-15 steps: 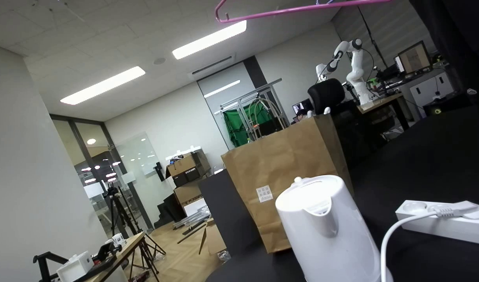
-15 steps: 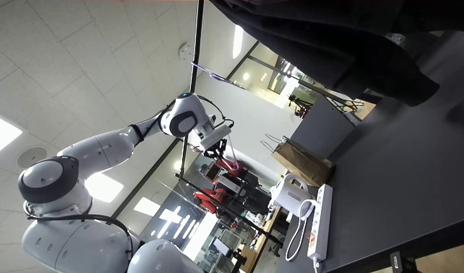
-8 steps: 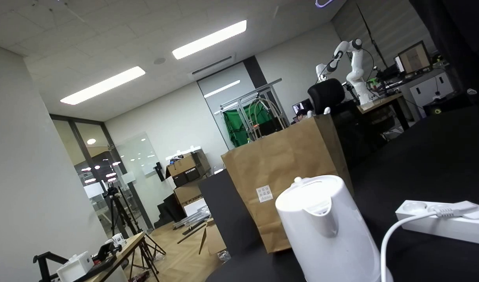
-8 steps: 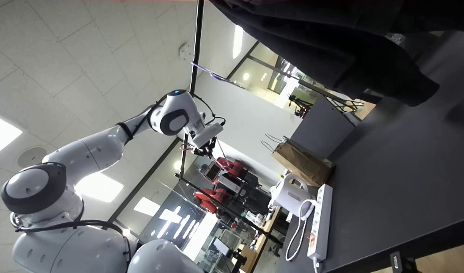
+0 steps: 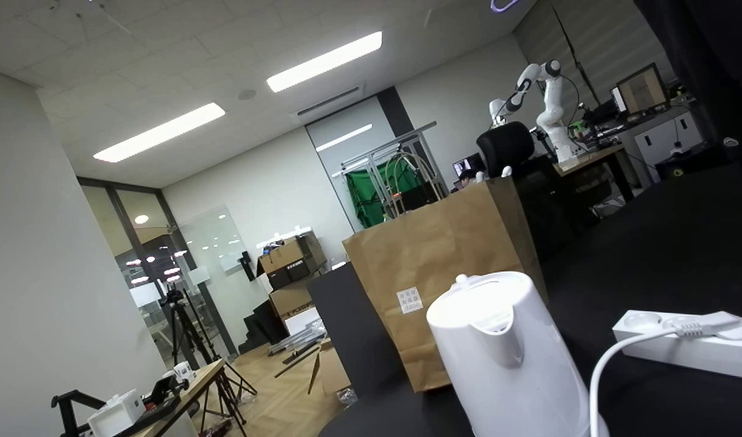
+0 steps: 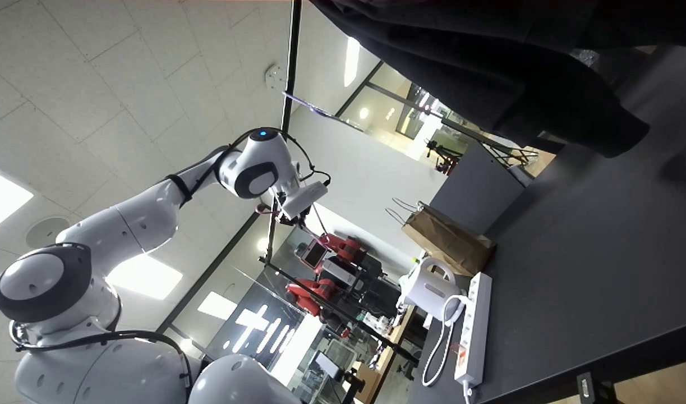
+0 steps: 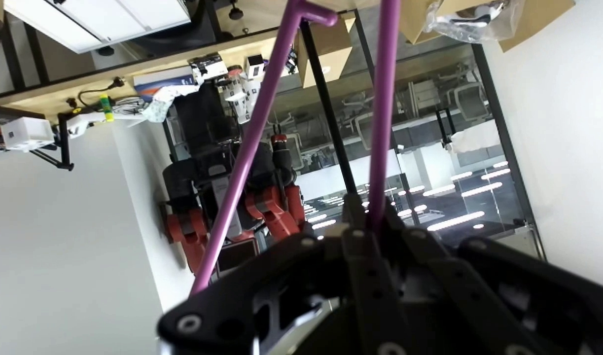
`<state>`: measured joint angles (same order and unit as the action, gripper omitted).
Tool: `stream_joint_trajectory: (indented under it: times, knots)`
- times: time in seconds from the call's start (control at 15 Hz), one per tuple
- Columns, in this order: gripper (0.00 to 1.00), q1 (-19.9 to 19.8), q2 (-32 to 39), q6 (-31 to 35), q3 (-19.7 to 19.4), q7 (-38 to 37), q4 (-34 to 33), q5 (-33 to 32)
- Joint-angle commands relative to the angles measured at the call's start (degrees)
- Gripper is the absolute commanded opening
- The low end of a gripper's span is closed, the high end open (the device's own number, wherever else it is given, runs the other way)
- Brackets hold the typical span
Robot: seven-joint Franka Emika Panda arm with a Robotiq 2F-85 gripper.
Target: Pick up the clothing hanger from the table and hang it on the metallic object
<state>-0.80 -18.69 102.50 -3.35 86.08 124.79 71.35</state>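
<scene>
The hanger (image 7: 253, 135) is gripped by the tool (image 7: 373, 214): in the wrist view one of its pink-magenta bars is pinched tight, while its other bar is seen slanting off to the side, with a short stub near its upper end. Between the two bars a black rod (image 7: 326, 98) is seen. In an exterior view the hanger is held in the air at the end of the arm (image 6: 146, 224), apart from the surface (image 6: 578, 235) and seen beyond its left edge. A pink curve of the hanger is seen against a black pole (image 6: 291, 56); whether the two touch cannot be told. The same pole is crossed, higher in that view, by a purple hanger (image 6: 319, 112). By that left edge a bag (image 6: 446, 238) is set, and nearer the lower edge a kettle (image 6: 427, 292) is stood, just beside a strip (image 6: 474, 331) that is laid lengthwise toward the lower edge. The upper stretch of the left edge is partly hidden by a dark garment (image 6: 488, 67). The bag, kettle and strip are shown in both exterior views; in an exterior view the bag is partly covered by the kettle, and a white cable (image 5: 595, 388) is plugged into the strip.
</scene>
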Motion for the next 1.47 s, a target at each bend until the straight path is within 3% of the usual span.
stream_joint_trajectory:
  times: [0.0, 0.2, 0.27, 0.8, 0.87, 1.4]
  knots:
    - [0.02, -0.6, 1.4, -1.8, -0.4, -1.9, -1.7, 1.6]
    - [0.02, -1.3, 2.2, -0.1, 0.5, -4.1, -2.7, -1.0]
    - [0.08, -0.9, 1.4, -0.5, 0.1, -0.9, -0.7, 0.5]
    - [0.08, -1.1, 1.9, -0.2, 0.1, -1.6, -1.0, 0.3]
    - [0.02, -1.1, 1.9, -0.2, 0.1, -1.6, -1.0, 0.3]
    - [0.02, -0.9, 4.5, -0.9, 0.0, -1.9, -5.9, 1.3]
